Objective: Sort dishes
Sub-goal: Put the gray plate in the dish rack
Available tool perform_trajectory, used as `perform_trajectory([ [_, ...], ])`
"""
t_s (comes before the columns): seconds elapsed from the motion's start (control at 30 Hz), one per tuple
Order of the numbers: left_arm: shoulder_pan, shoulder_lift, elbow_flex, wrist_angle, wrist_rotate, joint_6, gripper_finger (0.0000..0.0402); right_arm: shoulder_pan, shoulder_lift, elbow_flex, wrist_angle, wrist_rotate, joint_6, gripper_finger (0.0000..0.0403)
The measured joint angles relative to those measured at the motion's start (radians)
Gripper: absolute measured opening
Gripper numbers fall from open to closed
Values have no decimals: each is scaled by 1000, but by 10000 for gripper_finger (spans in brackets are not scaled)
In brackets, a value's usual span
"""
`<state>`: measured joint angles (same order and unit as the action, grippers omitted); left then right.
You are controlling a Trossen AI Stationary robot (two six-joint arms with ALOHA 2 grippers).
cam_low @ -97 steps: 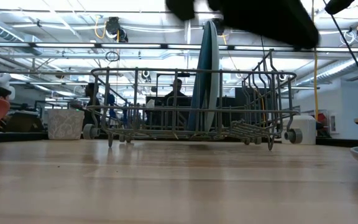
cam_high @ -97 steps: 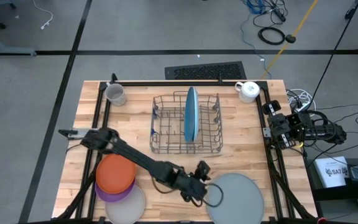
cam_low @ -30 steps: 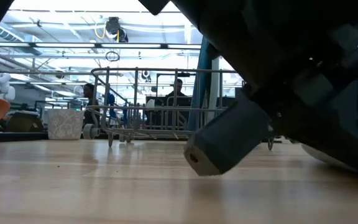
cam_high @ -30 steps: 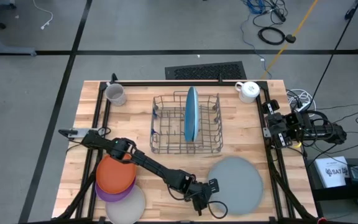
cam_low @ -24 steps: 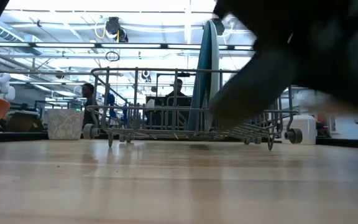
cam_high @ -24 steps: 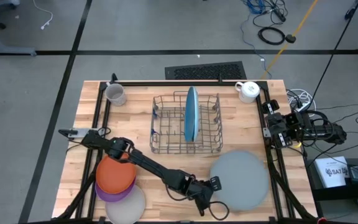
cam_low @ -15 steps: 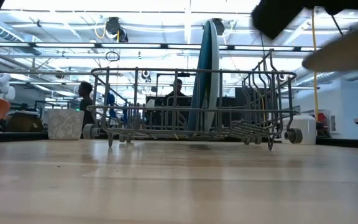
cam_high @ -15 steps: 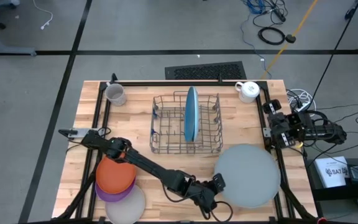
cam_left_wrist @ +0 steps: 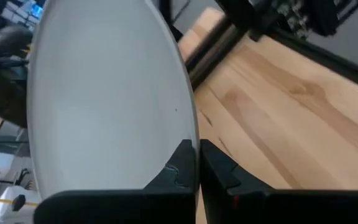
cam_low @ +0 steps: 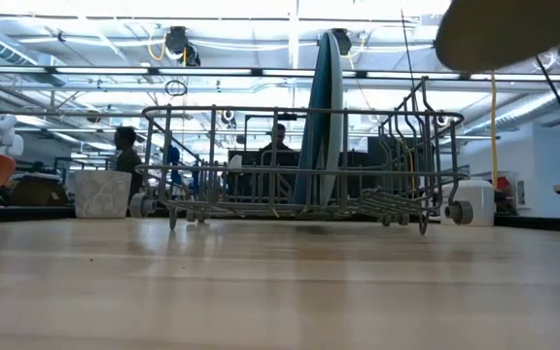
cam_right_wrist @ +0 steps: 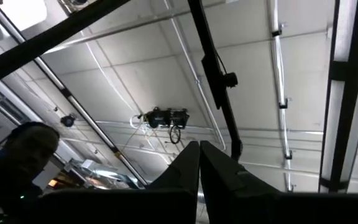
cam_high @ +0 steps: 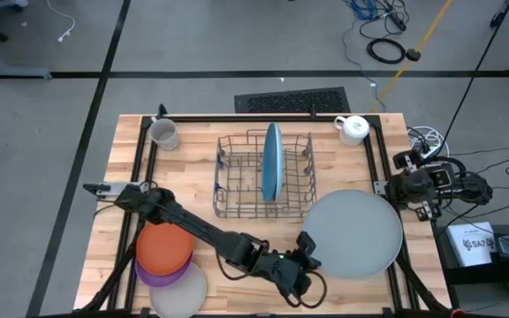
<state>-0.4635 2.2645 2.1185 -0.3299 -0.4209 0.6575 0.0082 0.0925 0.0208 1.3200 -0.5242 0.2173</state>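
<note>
A large whitish-grey plate (cam_high: 353, 234) hangs in the air right of the wire rack (cam_high: 265, 177), with my left gripper (cam_high: 307, 249) shut on its edge. In the low view its underside (cam_low: 513, 34) shows at the top right. A blue plate (cam_high: 272, 161) stands on edge in the rack. At the near left an orange plate (cam_high: 164, 247) lies on a purple plate (cam_high: 153, 276), which lies on a whitish plate (cam_high: 184, 290). My right gripper (cam_right_wrist: 199, 152) is shut, holds nothing, and waits folded at the table's right edge (cam_high: 414, 185). My left gripper pinches the grey plate's rim (cam_left_wrist: 188, 134) between its two fingers, at the rim's near left part (cam_high: 316, 252). The fingers come from the table's left, slanting slightly down. The plate is lifted clear of the table and tilted.
A grey mug (cam_high: 163, 132) stands at the far left corner and a white mug (cam_high: 353, 129) at the far right. The rack holds only the blue plate. Bare wood (cam_high: 237, 225) lies between the rack and the near edge. People stand in the room beyond the table.
My left gripper has risen and rolled, carrying the grey plate up off the table and toward the far right; the plate now tilts, clear of the wood. My right gripper has tipped upward in place.
</note>
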Motion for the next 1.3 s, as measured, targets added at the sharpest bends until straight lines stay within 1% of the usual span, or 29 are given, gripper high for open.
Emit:
perform_trajectory([
  [0.37, 35, -114, 0, -3, -57, -82, 0, 0, 0, 0, -2, -6, 5, 9],
  [0.6, 54, -182, 0, 6, -58, -126, 0, 0, 0, 0, 0, -6, 6, 9],
  [0.77, 56, -254, 0, 30, -59, -128, 0, 0, 0, 0, -2, -3, 6, 9],
  [0.93, 57, -353, 0, 38, -85, -125, 0, 0, 0, 0, -3, -2, 7, 9],
  [1.13, 36, -517, 0, 48, -187, -118, 0, 0, 0, 0, -3, -1, 7, 9],
  [1.3, -6, -636, 0, 43, -307, -131, 0, 0, 0, 0, -4, 0, 7, 9],
])
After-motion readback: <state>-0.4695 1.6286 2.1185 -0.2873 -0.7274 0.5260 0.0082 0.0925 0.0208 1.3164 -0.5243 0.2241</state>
